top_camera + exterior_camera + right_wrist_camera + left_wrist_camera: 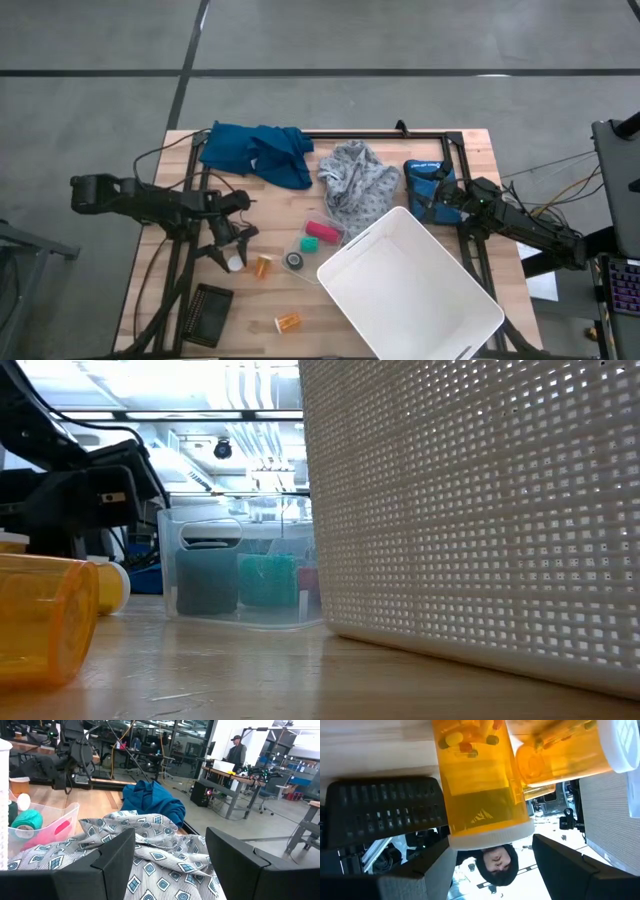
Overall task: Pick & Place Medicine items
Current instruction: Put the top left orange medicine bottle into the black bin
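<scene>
Three orange pill bottles with white caps are on the wooden table. One bottle [236,263] [480,785] stands upright right in front of my left gripper [238,243] [492,865], cap up. The open fingers stand on either side of that cap. A second bottle [262,266] [560,755] lies just beside the first. The third bottle [288,322] [40,620] lies on its side nearer the front edge. My right gripper [440,197] [170,860] waits open at the right, by the edge of the grey patterned cloth [150,855], with nothing between its fingers. My left gripper's fingers [420,870] flank the white cap [490,837] of the nearest bottle, coming from the table's left side, slanting slightly down and pointing across the bottle. I cannot tell whether they touch the cap. The bottle stands on the table.
A big white mesh basket [410,290] [470,510] fills the near right. A clear tub [315,240] [240,575] holds pink and teal rolls. A black perforated piece [210,312] lies near left. A blue cloth [255,150] and the grey patterned cloth [360,185] lie at the back.
</scene>
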Motion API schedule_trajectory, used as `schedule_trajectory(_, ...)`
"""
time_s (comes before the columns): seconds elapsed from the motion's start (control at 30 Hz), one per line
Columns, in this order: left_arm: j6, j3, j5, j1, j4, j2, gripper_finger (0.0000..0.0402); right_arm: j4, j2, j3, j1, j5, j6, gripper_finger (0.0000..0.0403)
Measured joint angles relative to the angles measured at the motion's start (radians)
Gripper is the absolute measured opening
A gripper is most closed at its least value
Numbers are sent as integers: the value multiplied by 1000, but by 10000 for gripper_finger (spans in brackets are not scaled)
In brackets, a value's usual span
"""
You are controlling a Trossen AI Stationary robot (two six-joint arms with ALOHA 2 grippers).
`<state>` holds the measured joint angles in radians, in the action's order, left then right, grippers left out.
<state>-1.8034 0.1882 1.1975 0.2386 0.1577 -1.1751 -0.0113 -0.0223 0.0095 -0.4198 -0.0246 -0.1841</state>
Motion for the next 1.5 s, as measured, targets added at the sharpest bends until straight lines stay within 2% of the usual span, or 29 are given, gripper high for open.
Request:
schedule_trajectory(0.4, 0, 52, -2, 0, 63, 19, 265, 0, 0, 0, 0, 0, 0, 240)
schedule_trajectory(0.6, 4, 162, -87, -1, 297, 72, 264, 0, 0, 0, 0, 0, 0, 240)
schedule_trajectory(0.73, 77, 269, -172, -2, 513, 99, 264, 0, 0, 0, 0, 0, 0, 240)
schedule_trajectory(0.87, 176, 403, -320, -2, 762, 109, 263, 0, 0, 0, 0, 0, 0, 240)
schedule_trajectory(1.0, 205, 539, -593, -23, 1000, 105, 258, 0, 0, 0, 0, 0, -1, 240)
schedule_trajectory(1.13, 208, 617, -810, -85, 1054, 105, 255, 0, 0, 0, 0, 0, -2, 240)
schedule_trajectory(1.27, 192, 660, -1021, -206, 1051, 95, 261, 0, 0, 0, 0, 0, -1, 240)
schedule_trajectory(1.33, 125, 669, -1069, -280, 1051, 82, 267, 0, 0, 0, 0, 0, 0, 240)
schedule_trajectory(1.5, -80, 673, -1075, -465, 1041, 30, 293, 0, 0, 0, 0, 0, 0, 240)
